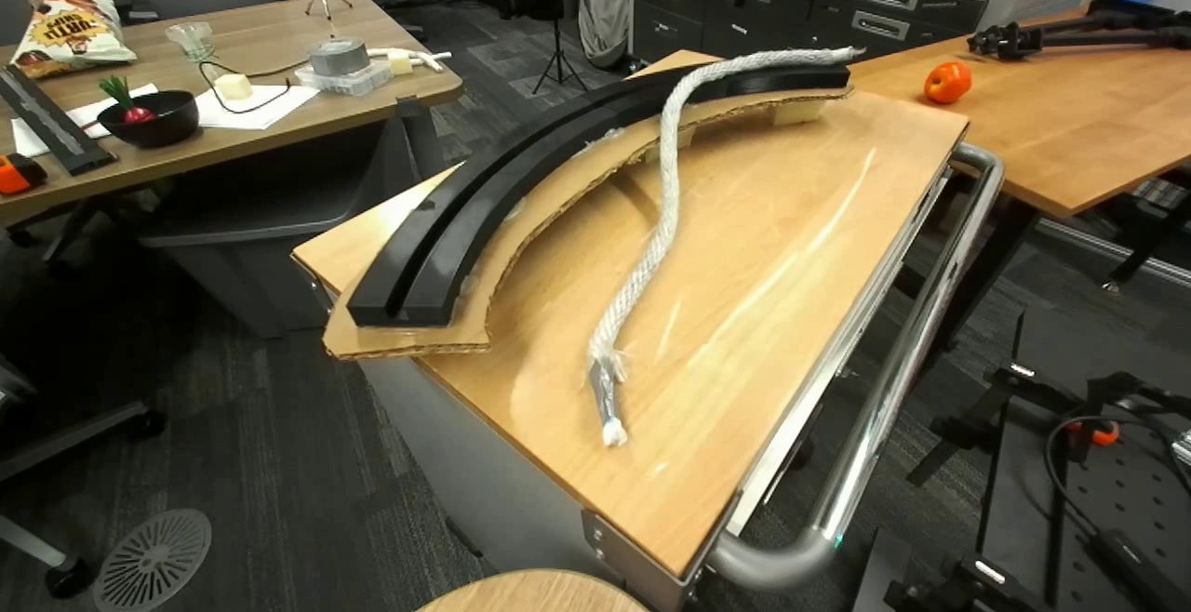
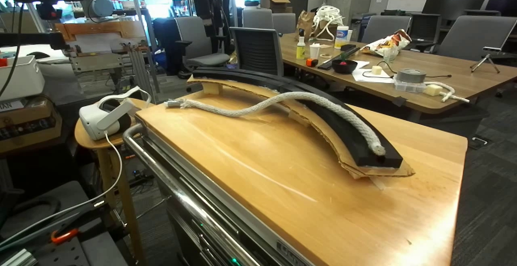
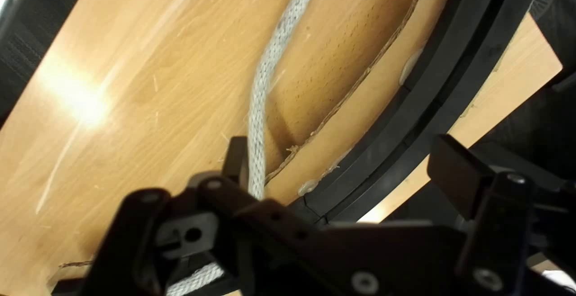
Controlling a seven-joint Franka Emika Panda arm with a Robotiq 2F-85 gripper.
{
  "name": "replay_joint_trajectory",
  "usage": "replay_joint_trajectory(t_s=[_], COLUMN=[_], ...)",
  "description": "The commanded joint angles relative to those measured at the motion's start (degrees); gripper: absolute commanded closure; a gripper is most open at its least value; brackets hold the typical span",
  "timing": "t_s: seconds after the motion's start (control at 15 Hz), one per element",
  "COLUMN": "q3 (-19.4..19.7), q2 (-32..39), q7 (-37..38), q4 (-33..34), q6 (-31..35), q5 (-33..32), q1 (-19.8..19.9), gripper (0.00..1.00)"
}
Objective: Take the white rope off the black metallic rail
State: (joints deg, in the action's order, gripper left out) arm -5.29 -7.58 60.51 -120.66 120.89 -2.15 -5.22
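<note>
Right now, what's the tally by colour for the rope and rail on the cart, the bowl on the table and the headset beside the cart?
White: 2 (rope, headset)
Black: 2 (rail, bowl)
Total: 4

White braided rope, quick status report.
Black two-fingered gripper open, nothing gripped. White braided rope partly over curved black metal rail, partly on wooden tabletop. Nothing seen lying on rope.

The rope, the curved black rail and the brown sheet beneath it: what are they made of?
White rope: matte braided fibre, by its weave and loose strands; cotton or synthetic, I can't tell.
Black rail: smooth, satin sheen; painted metal or plastic, perhaps.
Brown sheet: dull corrugated cardboard, judging by its fluted edge.
</note>
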Motion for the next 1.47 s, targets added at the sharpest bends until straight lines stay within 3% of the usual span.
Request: replay_joint_trajectory(t_s=[0.0, 0.53, 0.87, 1.07, 1.4], q3=[-0.1, 6.1, 6.3, 6.2, 9.3], q2=[0.8, 1.3, 1.4, 3.9, 8.8], q7=[3.3, 10.9, 8.8, 11.6, 14.6], q4=[1.4, 1.0, 0.1, 3.0, 6.1], q6=[-0.4, 0.0, -0.2, -1.1, -1.2], q5=[-3.3, -1.0, -1.8, -3.1, -0.9], q1=[2.2, 9.5, 9.4, 9.7, 11.3], gripper=[0.0, 0.0, 0.0, 0.0, 0.0])
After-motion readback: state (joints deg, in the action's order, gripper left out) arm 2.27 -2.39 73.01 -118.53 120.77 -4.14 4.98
